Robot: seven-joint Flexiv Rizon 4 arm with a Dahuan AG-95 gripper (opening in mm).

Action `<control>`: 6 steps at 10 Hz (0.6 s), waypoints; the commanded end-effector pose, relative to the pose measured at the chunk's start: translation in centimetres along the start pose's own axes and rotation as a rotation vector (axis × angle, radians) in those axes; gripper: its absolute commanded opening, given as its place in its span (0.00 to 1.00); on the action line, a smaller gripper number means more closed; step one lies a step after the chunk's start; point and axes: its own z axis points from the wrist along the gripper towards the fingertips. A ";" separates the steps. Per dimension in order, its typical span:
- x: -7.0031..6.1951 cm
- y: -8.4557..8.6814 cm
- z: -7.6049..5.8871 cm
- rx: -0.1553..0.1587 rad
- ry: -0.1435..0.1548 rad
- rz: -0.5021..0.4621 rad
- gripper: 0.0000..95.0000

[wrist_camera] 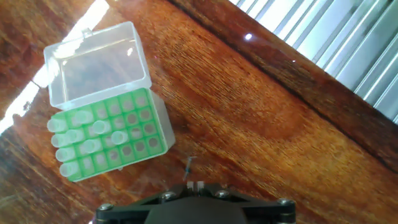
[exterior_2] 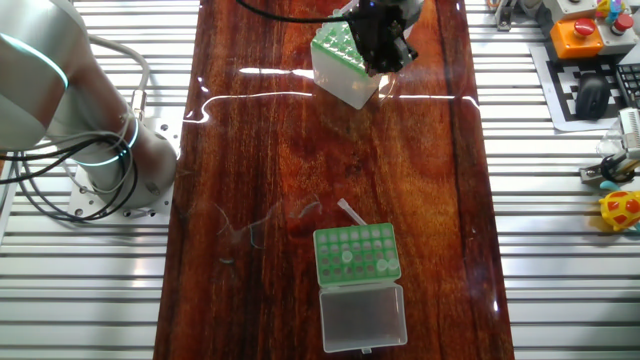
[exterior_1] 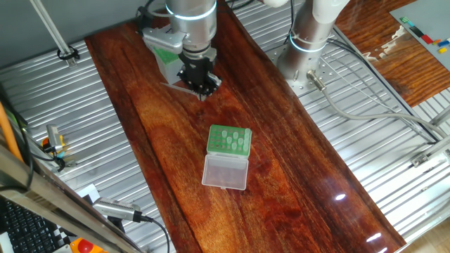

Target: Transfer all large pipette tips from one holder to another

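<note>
Your gripper (exterior_1: pixel 200 86) hangs beside the tall whitish box (exterior_2: pixel 345 65), fingers close together, while the tips (exterior_2: pixel 352 256) sit in the low green rack (exterior_1: pixel 229 140), well apart.

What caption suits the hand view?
Low green rack, lid open, partly filled with large pipette tips, on the wooden table.

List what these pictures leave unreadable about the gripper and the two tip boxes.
- Gripper: open or shut unclear in the fixed views. The hand view shows the fingertips close together at its bottom edge, but both fixed views show them dark and tiny.
- Taller whitish translucent box with green insert: the arm covers part of its top in both fixed views.
- Low square green rack: its pale tips are too small to count in the fixed views.
</note>
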 end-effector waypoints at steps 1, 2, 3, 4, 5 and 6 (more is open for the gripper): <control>-2.0 2.5 0.9 0.010 0.002 -0.085 0.20; -2.6 3.4 1.2 0.010 0.000 -0.065 0.20; -5.0 6.6 2.0 0.015 0.006 0.002 0.20; -5.4 7.1 2.1 0.010 0.006 0.055 0.20; -5.0 6.4 2.0 0.014 0.011 0.050 0.20; -4.2 5.0 1.5 0.014 0.012 0.028 0.20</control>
